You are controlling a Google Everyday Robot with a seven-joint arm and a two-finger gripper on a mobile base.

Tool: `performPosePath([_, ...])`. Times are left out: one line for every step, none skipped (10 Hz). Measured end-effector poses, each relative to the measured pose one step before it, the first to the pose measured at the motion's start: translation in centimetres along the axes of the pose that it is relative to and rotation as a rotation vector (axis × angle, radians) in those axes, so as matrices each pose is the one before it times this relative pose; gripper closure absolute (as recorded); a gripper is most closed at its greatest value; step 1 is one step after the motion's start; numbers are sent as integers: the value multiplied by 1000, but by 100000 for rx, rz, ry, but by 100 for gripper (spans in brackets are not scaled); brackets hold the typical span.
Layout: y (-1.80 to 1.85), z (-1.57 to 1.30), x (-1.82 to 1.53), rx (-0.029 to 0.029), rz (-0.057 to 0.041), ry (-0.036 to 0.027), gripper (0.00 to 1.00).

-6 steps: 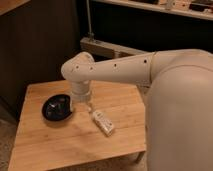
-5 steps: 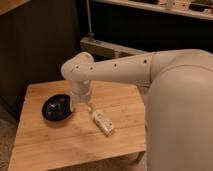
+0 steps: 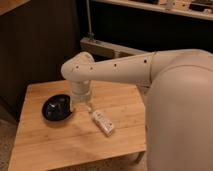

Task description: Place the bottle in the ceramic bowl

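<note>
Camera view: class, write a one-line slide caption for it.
Open gripper hangs between the black ceramic bowl and the white bottle lying on the wooden table.

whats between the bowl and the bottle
The gripper hangs there over the table, well higher than the bowl rim, short of the bottle; the camera view shows it.

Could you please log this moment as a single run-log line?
phase: pre-grasp | gripper: open, empty, high between ceramic bowl and bottle | bottle: lying on table, outside ceramic bowl | ceramic bowl: empty
</note>
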Motion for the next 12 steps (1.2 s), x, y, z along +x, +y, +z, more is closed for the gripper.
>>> performPosePath([-3, 2, 1, 2, 11, 3, 35])
performPosePath([7, -4, 2, -6, -16, -3, 35])
performPosePath([-5, 3, -3, 1, 9, 1, 35])
performPosePath([3, -2, 1, 2, -8, -1, 35])
performPosePath([-5, 2, 0, 2, 6, 5, 35])
performPosePath([2, -3, -1, -1, 0, -6, 35])
performPosePath([-1, 2, 1, 0, 2, 5, 35])
performPosePath([-48, 6, -43, 94, -18, -128, 35])
performPosePath([-130, -12, -76, -179, -77, -926, 35])
performPosePath([-497, -4, -494, -81, -236, -1904, 35])
performPosePath([-1014, 28, -1148, -487, -2143, -2920, 35])
performPosePath([-1332, 86, -1421, -767, -2958, -3059, 35])
